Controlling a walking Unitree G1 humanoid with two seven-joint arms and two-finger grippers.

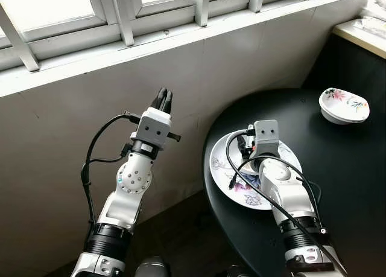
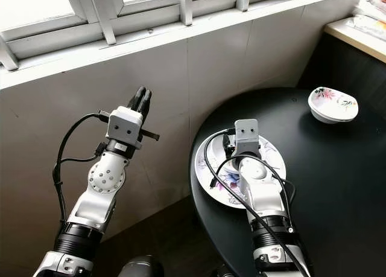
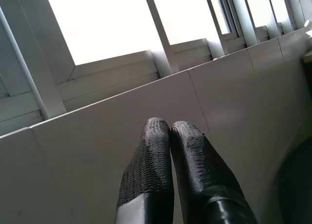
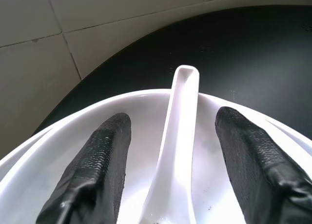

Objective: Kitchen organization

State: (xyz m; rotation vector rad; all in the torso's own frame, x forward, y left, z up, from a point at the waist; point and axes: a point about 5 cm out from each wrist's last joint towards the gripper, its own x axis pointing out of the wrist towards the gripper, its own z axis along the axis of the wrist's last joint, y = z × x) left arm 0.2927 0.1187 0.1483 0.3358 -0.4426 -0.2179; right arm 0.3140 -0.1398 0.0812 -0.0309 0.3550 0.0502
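The right gripper (image 4: 170, 151) sits low over a white bowl (image 4: 44, 151) on the round black table (image 1: 338, 186), fingers spread wide apart, one on each side of a white ceramic spoon (image 4: 178, 136) and gripping nothing. The spoon's handle leans on the bowl's far rim and pokes out past it; its scoop end is cut off at the frame's edge. From the head camera the arm and its cables cover the bowl almost entirely, so what's visible there is the floral plate (image 1: 218, 162) under the gripper, white with blue and pink flowers, near the table's left edge. Its pattern is partly hidden, and no writing is readable anywhere. Far across the table sits a second small floral bowl (image 1: 344, 105), well apart from the plate. The left gripper (image 1: 161, 99) is up in the air off the table, fingers pressed together and empty, pointing at the tiled wall (image 3: 87, 146) below the window (image 1: 54, 5).
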